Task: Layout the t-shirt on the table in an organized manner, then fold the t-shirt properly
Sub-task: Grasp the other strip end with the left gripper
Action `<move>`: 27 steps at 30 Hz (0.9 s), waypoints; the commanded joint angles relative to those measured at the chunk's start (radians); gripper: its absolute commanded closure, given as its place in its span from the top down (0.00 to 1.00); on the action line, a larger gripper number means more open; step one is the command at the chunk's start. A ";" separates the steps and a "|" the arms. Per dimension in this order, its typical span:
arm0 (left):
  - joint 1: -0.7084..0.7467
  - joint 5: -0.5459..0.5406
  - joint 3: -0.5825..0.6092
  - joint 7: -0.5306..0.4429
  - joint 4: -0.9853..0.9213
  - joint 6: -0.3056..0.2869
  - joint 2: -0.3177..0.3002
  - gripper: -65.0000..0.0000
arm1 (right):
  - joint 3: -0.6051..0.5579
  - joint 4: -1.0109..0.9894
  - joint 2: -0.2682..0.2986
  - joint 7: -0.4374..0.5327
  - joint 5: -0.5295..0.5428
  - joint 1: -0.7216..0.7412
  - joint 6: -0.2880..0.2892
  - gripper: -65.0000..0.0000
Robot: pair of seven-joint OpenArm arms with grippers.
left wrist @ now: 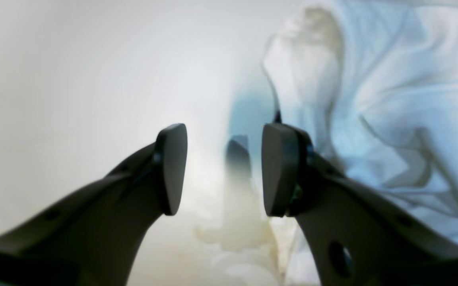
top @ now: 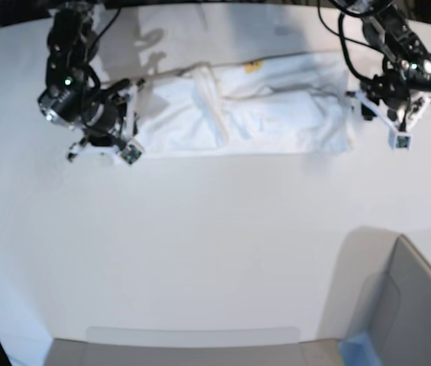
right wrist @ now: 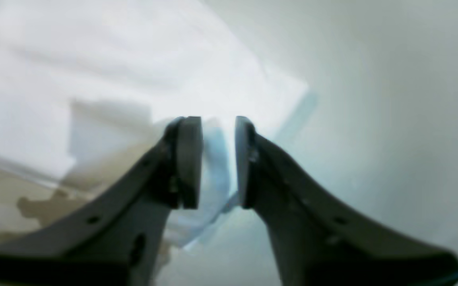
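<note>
The white t-shirt (top: 276, 114) lies as a flattened band across the far part of the table (top: 200, 244), with its yellow neck tag (top: 253, 66) on the far edge. My right gripper (top: 133, 114) is at the shirt's left end. In the right wrist view the gripper (right wrist: 218, 163) stands nearly closed, with nothing between the pads. My left gripper (top: 360, 103) is at the shirt's right end. In the left wrist view it (left wrist: 225, 171) is open and empty, with rumpled shirt cloth (left wrist: 392, 99) just to its right.
A grey box with a blue edge (top: 406, 305) stands at the near right corner. Both arms reach in from the far side, with cables (top: 337, 30) above the shirt.
</note>
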 commanded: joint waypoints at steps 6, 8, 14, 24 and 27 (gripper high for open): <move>-0.006 -0.005 0.173 -0.004 0.019 0.002 -0.018 0.54 | 0.001 -0.001 0.013 0.020 0.011 -0.013 0.014 0.41; -0.008 -0.006 0.178 -0.004 0.021 0.002 -0.013 0.54 | 0.001 -0.017 0.011 0.020 0.011 -0.013 0.014 0.41; -0.006 -0.008 0.178 -0.004 0.021 0.002 -0.010 0.58 | 0.001 -0.070 0.011 0.022 0.011 -0.005 0.014 0.41; 0.020 -0.008 0.104 -0.004 0.005 0.002 0.042 0.58 | 0.001 -0.070 0.011 0.022 0.011 -0.005 0.014 0.41; 0.031 -0.008 0.064 -0.004 -0.016 0.002 0.051 0.58 | 0.001 -0.070 0.011 0.022 0.011 -0.005 0.014 0.41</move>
